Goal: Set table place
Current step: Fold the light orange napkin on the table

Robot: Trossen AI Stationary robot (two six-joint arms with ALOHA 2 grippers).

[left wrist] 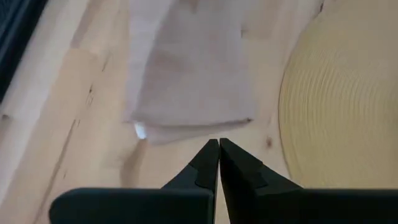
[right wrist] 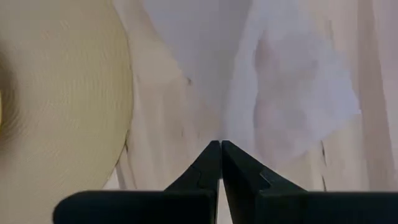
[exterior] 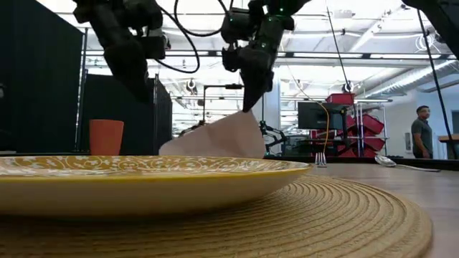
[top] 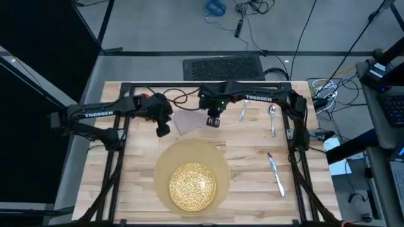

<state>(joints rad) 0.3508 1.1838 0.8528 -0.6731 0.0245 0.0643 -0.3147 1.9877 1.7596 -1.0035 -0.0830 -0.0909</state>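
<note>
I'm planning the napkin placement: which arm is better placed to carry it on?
Right. The right claw is shut on the napkin, lifting one corner off the table. The left claw hangs shut beside it, holding nothing.

Floor: we see grey floor (top: 158, 25) beyond the table's far edge, with a dark ribbed mat (top: 223, 67) lying on it.
Cables: we note a blue coil (top: 214, 7) and black leads (top: 252, 7) loose on the floor, farther out than the mat.
Partition: a black panel (top: 38, 44) stands off to the left side; in the low view we see dark screens (exterior: 39, 93) there.
Ceiling: we see pale beams and bright overhead light (exterior: 373, 43).
Shelving: red bins (exterior: 362, 129) and a monitor (exterior: 315, 115) stand far back.
Person: someone in a dark shirt (exterior: 422, 132) stands at the far right.
Side bench: equipment and wires (top: 385, 82) sit right of the table.
</note>
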